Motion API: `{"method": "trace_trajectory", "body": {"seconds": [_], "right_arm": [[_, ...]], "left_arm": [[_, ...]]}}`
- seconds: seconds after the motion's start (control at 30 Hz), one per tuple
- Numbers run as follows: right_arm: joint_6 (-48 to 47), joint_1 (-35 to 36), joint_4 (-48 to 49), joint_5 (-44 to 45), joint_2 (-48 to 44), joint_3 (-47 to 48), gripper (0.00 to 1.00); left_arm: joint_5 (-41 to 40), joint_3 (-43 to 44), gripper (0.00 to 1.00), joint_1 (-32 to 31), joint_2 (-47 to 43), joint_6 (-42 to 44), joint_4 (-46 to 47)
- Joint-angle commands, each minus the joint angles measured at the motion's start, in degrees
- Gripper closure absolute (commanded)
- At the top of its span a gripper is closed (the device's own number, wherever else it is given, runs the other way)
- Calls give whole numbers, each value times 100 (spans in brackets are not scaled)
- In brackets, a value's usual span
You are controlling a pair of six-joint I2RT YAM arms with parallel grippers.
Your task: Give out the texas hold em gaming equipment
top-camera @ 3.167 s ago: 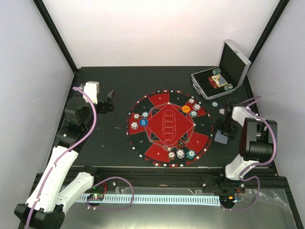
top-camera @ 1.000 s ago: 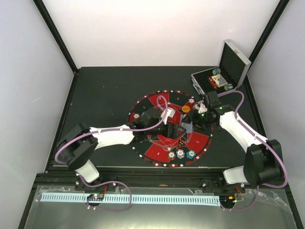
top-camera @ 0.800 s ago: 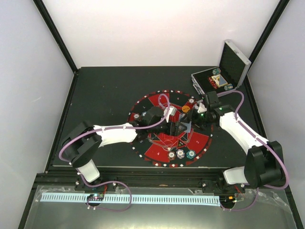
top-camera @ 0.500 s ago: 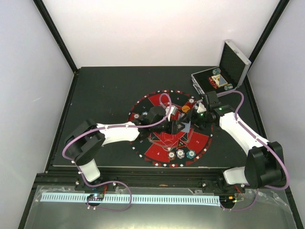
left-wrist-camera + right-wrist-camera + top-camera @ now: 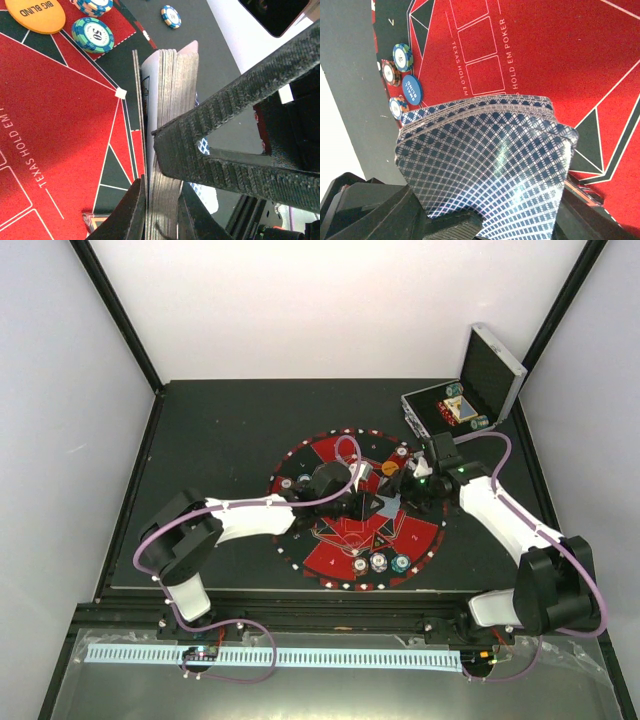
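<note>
Over the middle of the round mat (image 5: 322, 556), both grippers meet at a deck of playing cards (image 5: 386, 506). In the left wrist view the deck (image 5: 172, 95) stands on edge between my left gripper's (image 5: 161, 196) jaws, which are shut on it. The ribbed finger (image 5: 225, 125) of the right gripper crosses in front. In the right wrist view the blue-checked card backs (image 5: 490, 150) bow between my right gripper's (image 5: 485, 216) fingers, which are opening. Chips (image 5: 380, 562) and a teal chip (image 5: 401, 563) lie at the mat's near rim. The orange disc (image 5: 390, 468) and black triangle marker (image 5: 381, 537) also sit on the mat.
The silver case (image 5: 490, 375) stands open at the back right with more chips inside. A blue Small Blind disc (image 5: 412, 89) and chips (image 5: 402, 56) lie at the mat's left side. A 50 chip (image 5: 93, 35) sits beside the Big Blind disc (image 5: 36, 12).
My left gripper has moved right onto the deck and shut on it; a second ago it was open. The right gripper has lifted the cards and carried them left over the mat.
</note>
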Motion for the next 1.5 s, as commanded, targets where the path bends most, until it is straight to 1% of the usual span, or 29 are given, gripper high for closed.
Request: {"method": "trace_trajectory", "body": {"seconds": [0.0, 0.13, 0.17, 0.23, 0.33, 0.43, 0.5, 0.57, 0.63, 0.67, 0.7, 0.77, 0.83, 0.9, 0.97, 1.07, 1.1, 1.17, 1.3, 1.4, 1.47], "right_arm": [[-177, 70, 215, -106, -91, -38, 38], [-509, 66, -127, 239, -237, 233, 15], [-644, 62, -273, 404, -293, 354, 11], [-903, 57, -561, 768, -458, 643, 7], [-1318, -5, -892, 1181, -708, 1015, 5], [-1811, -93, -944, 1178, -1020, 1210, 5], [-2207, -97, -819, 698, -1168, 1170, 5], [-2502, -97, -764, -15, -1232, 1101, 5], [-2658, -97, -552, -1064, -1260, 929, 5], [-2658, -78, -357, -1863, -1265, 828, 5], [-2621, -58, -161, -2315, -1257, 744, 5], [-2559, 28, 105, -2678, -1263, 667, 6], [-2578, 91, 265, -2985, -1236, 635, 5], [-2619, 186, 340, -3424, -1106, 625, 5], [-2735, 374, 292, -3552, -948, 684, 5], [-2924, 710, 79, -3355, -698, 746, 8], [-2939, 783, 102, -3412, -645, 725, 10], [-2874, 924, 262, -3650, -570, 669, 18], [-2623, 1117, 727, -3989, -564, 532, 31], [-2502, 1162, 894, -4080, -584, 453, 42], [-2531, 1164, 866, -4166, -566, 432, 54]], "left_arm": [[247, 268, 99, -35, 7, -73, 3], [296, 240, 98, 13, -191, 26, -166], [322, 203, 98, 39, -291, 71, -235], [325, 73, 98, 144, -556, 139, -380], [525, -179, 98, 378, -978, 298, -645], [984, -383, 98, 690, -1444, 558, -970], [1581, -440, 98, 992, -1733, 837, -1189], [2210, -456, 98, 1340, -2028, 1154, -1551], [2922, -464, 98, 1670, -2334, 1584, -1972], [3281, -424, 98, 1804, -2456, 1848, -2261], [3527, -345, 98, 1882, -2541, 2124, -2782], [3798, -181, 98, 1940, -2815, 2665, -3458], [4085, -129, 98, 1948, -3011, 3019, -3822], [4427, -204, 99, 1944, -3186, 3129, -3829], [4662, -310, 98, 1944, -3335, 3149, -3721], [5077, -370, 98, 1947, -3435, 3150, -3591], [5208, -373, 98, 1947, -3422, 3147, -3542], [5303, -322, 98, 1943, -3364, 3215, -3615], [5283, -116, 98, 1949, -3234, 3544, -4063], [5231, -49, 98, 1944, -3173, 3651, -4162], [5208, -40, 98, 1944, -3129, 3672, -4165]]}}
